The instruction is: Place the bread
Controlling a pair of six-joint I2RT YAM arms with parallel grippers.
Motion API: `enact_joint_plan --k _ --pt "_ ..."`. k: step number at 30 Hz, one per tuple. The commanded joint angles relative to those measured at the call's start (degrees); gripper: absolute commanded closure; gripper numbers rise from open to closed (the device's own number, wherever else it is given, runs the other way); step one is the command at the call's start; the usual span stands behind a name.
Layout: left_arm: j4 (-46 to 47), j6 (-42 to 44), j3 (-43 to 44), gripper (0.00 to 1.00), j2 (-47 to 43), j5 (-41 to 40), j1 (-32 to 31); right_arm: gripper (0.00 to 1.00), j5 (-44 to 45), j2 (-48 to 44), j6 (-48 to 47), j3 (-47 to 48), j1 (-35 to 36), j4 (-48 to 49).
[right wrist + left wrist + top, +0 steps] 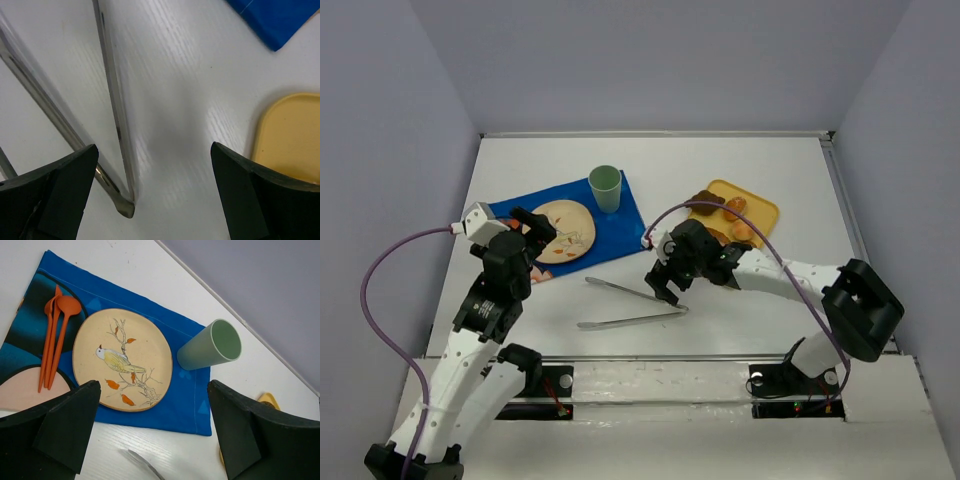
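Note:
Two small golden-orange rolls [743, 230] [736, 206] lie on the yellow tray [763, 210] at the right; either may be the bread. The round bird-painted plate [565, 231] sits on the blue mat [625, 225]. It also shows in the left wrist view [122, 360]. My left gripper [540, 228] is open and empty, hovering over the plate's near edge [152, 435]. My right gripper [667, 288] is open and empty [152, 195], low over the hinge end of the metal tongs [117, 125], left of the tray [290, 135]. The rolls are out of both wrist views.
A green cup [606, 188] [210, 347] stands on the mat's far corner. Orange utensils [55, 335] lie left of the plate. A dark brown pastry [705, 203] is on the tray. The tongs [630, 305] lie open on the white table between the arms.

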Motion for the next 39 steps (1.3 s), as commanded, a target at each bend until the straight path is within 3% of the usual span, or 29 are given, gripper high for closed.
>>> enact_joint_plan --k 1,10,18,29,39 --pt "2.86 0.96 -0.62 0.01 0.59 -0.50 0.36 0.00 -4.76 0.88 -5.40 2.53 3.43 -2.38" --pt "4.26 1.92 -0.71 0.01 1.82 0.29 0.36 0.00 -9.07 0.53 -2.87 0.59 6.87 -0.54" --pt "4.53 2.10 -0.71 0.01 2.70 0.91 0.36 0.00 -0.12 2.72 0.39 1.20 7.40 0.87" --pt "4.61 2.10 -0.79 0.01 2.53 0.64 0.36 0.00 -1.60 8.44 -1.10 4.63 9.15 -1.94" --pt "4.35 2.10 -0.71 0.01 2.62 0.38 0.36 0.00 5.17 15.30 -0.40 8.06 11.71 -0.28"
